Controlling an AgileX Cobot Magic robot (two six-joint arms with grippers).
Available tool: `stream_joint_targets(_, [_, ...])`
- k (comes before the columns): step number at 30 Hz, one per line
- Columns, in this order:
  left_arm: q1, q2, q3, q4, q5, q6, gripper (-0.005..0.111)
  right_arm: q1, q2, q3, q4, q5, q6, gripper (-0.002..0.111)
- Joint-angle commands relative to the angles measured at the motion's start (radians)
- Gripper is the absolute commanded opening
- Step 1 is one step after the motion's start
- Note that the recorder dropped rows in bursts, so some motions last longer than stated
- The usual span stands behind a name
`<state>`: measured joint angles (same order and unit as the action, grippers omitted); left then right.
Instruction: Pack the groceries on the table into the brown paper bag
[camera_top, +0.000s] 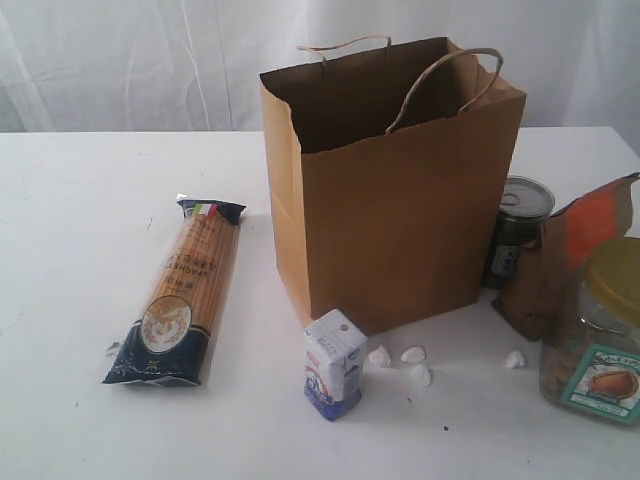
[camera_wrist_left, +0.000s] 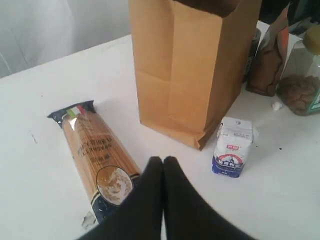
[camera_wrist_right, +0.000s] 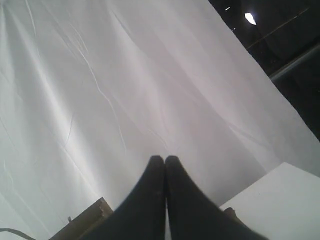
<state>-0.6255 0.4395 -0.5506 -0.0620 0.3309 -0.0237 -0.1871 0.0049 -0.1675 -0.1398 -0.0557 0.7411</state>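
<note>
Nothing is packed yet; the left claw (camera_wrist_left: 163, 159) and right claw (camera_wrist_right: 165, 159) are shut, empty, and must be opened for the spaghetti (camera_top: 180, 295).

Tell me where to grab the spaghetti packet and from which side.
Grip the spaghetti packet across its narrow width near mid-length, coming down from above. It lies flat on the table, so only its long edges offer opposing faces, and a middle hold probably balances it. The shut left gripper must open first.
</note>
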Motion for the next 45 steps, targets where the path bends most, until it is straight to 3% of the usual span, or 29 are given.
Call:
stream_joint_targets(1, [-0.004, -0.028, 0.112, -0.008, -0.075, -0.05, 0.0, 0.026, -0.003, -0.11, -0.016, 0.191, -0.015, 0.0])
stream_joint_targets(5, [-0.004, -0.056, 0.262, -0.008, -0.141, -0.154, 0.0, 0.032, -0.001, -0.19, -0.014, 0.227, -0.169, 0.0])
stream_joint_targets(7, [-0.004, -0.079, 0.338, -0.008, -0.24, -0.189, 0.0, 0.032, -0.001, -0.199, -0.014, 0.229, -0.168, 0.0])
stream_joint_targets(10, [-0.004, -0.081, 0.415, -0.01, -0.258, -0.198, 0.0, 0.032, -0.001, -0.201, -0.014, 0.234, -0.168, 0.0])
stream_joint_targets(26, [-0.004, -0.082, 0.438, -0.01, -0.256, -0.198, 0.0, 0.032, -0.001, -0.201, -0.014, 0.27, -0.246, 0.0])
stream_joint_targets(33, [-0.004, -0.117, 0.551, -0.01, -0.321, -0.198, 0.0, 0.035, -0.001, -0.205, 0.03, 0.383, -0.248, 0.0])
stream_joint_targets(35, [-0.004, -0.153, 0.551, -0.008, -0.209, -0.198, 0.0, 0.04, -0.001, -0.21, 0.071, 0.42, -0.248, 0.0])
stream_joint_targets(38, [-0.004, -0.191, 0.551, 0.004, -0.178, -0.198, 0.0, 0.04, 0.018, -0.222, 0.084, 0.478, -0.258, 0.0])
stream_joint_targets(43, [-0.004, -0.349, 0.551, 0.029, -0.18, -0.198, 0.0, 0.04, 0.204, -0.344, 0.277, 0.652, -0.558, 0.0])
stream_joint_targets(45, [-0.004, -0.395, 0.551, 0.029, -0.18, -0.198, 0.0, 0.04, 0.307, -0.427, 0.283, 0.747, -0.578, 0.001])
